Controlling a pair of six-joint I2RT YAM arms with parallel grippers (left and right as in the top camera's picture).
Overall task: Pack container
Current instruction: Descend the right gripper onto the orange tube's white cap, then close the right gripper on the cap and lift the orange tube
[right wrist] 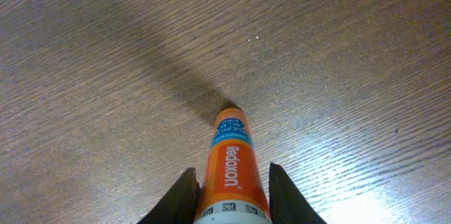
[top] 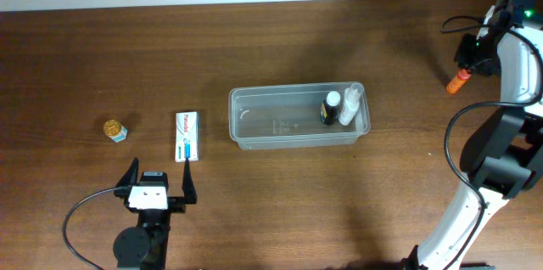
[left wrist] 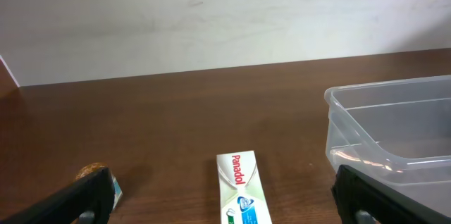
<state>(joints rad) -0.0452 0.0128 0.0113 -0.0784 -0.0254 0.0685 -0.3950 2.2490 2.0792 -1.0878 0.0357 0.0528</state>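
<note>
The clear container (top: pixel 297 91) stands mid-table, and its near corner shows in the left wrist view (left wrist: pixel 394 122). Inside it at the right end are a dark bottle (top: pixel 329 109) and a white bottle (top: pixel 351 105). At the far right my right gripper (top: pixel 466 70) (right wrist: pixel 231 176) is shut on an orange Redoxon tube (top: pixel 458 82) (right wrist: pixel 230 160), which slants down toward the wood. My left gripper (top: pixel 160 169) (left wrist: pixel 224 183) stands open just short of a white Panadol box (top: pixel 187 136) (left wrist: pixel 242 189), which lies flat between the lines of its fingers.
A small gold-topped jar (top: pixel 115 129) (left wrist: pixel 91 173) sits left of the box, by the left finger. A pale wall runs along the table's far edge. The right arm's cables loop above the table's right side.
</note>
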